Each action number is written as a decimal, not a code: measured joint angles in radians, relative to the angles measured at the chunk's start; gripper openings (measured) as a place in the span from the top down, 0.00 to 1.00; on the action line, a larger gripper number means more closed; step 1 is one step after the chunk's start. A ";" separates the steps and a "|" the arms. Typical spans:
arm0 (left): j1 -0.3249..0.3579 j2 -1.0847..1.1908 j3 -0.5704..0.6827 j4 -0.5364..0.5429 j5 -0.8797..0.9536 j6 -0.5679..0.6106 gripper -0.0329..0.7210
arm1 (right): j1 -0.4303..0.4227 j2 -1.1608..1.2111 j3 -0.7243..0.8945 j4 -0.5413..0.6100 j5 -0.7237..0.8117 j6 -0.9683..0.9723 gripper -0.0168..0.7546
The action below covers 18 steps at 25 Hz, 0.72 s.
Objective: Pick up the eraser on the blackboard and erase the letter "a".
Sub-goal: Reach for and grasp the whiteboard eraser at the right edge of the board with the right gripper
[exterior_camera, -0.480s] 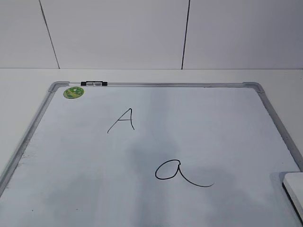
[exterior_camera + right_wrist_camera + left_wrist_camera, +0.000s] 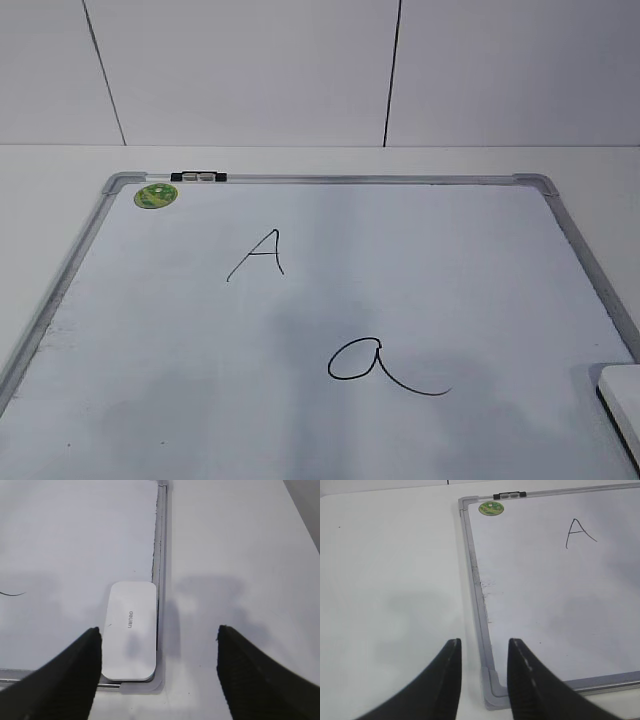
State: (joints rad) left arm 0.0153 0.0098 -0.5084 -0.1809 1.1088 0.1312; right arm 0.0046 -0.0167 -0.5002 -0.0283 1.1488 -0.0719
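Note:
The blackboard [image 2: 560, 215] lies flat on the table, a white board in a silver frame. The letter "a" [image 2: 375, 365] is drawn in black at its lower middle; only the tail [image 2: 12, 594] shows in the right wrist view. The white eraser [image 2: 131, 630] lies in the board's near right corner against the frame, and shows at the right edge of the exterior view [image 2: 625, 395]. My right gripper [image 2: 159, 632] is wide open above that corner, with the eraser under its left finger side. My left gripper [image 2: 484, 647] is open and empty above the board's near left corner [image 2: 495, 692].
A capital "A" [image 2: 258, 255] is drawn on the upper left part of the board, and a round green sticker [image 2: 156, 195] sits in its far left corner. A clip [image 2: 198, 177] sits on the far frame. White table surface [image 2: 390, 580] surrounds the board. A wall stands behind.

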 joint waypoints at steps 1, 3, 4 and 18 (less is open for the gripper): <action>0.000 0.000 0.000 0.000 0.000 0.000 0.65 | 0.000 0.000 0.000 0.000 0.000 0.000 0.23; 0.000 0.000 0.000 0.000 0.000 0.000 0.65 | 0.000 0.000 0.000 0.000 0.000 0.000 0.23; 0.000 0.000 0.000 0.000 0.000 0.000 0.65 | 0.000 0.000 0.000 0.000 0.000 0.000 0.23; 0.000 0.000 0.000 0.000 0.000 0.000 0.65 | 0.000 0.000 0.000 0.000 0.000 0.000 0.23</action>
State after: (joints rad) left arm 0.0153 0.0098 -0.5084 -0.1809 1.1088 0.1312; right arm 0.0046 -0.0167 -0.5002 -0.0283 1.1488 -0.0719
